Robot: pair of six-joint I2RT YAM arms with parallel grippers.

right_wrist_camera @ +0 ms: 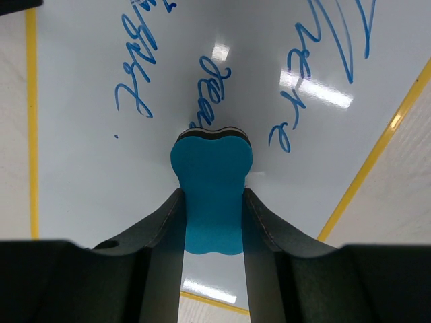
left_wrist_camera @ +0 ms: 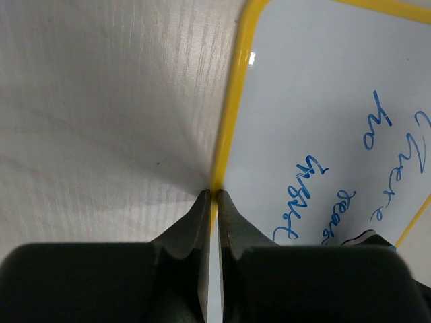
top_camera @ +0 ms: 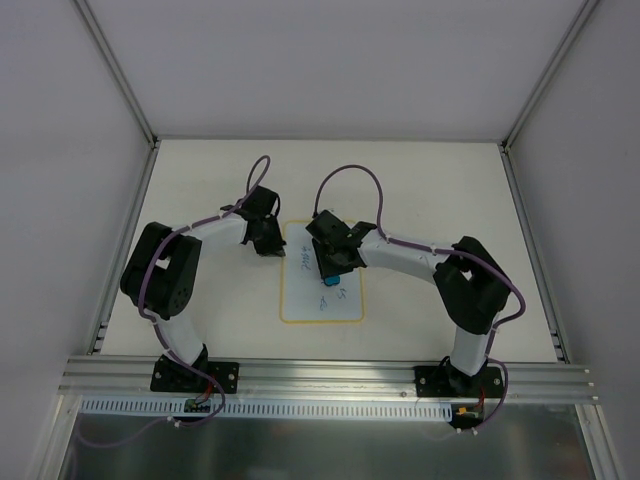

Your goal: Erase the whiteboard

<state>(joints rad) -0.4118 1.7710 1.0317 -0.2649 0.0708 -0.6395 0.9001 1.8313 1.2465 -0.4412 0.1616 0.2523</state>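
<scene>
The whiteboard (top_camera: 322, 305), white with a yellow rim, lies flat mid-table and bears blue handwriting (right_wrist_camera: 138, 94). My right gripper (top_camera: 330, 272) is over the board, shut on the blue eraser (right_wrist_camera: 212, 192), whose dark felt face touches the board by the writing. My left gripper (top_camera: 272, 250) is at the board's upper-left edge. In the left wrist view its jaws (left_wrist_camera: 214, 195) are shut, tips pressed on the yellow rim (left_wrist_camera: 232, 108). The board's upper part is hidden under the right gripper in the top view.
The cream tabletop (top_camera: 420, 180) is walled by white panels with metal posts at the back corners. An aluminium rail (top_camera: 330, 375) carries both arm bases along the near edge.
</scene>
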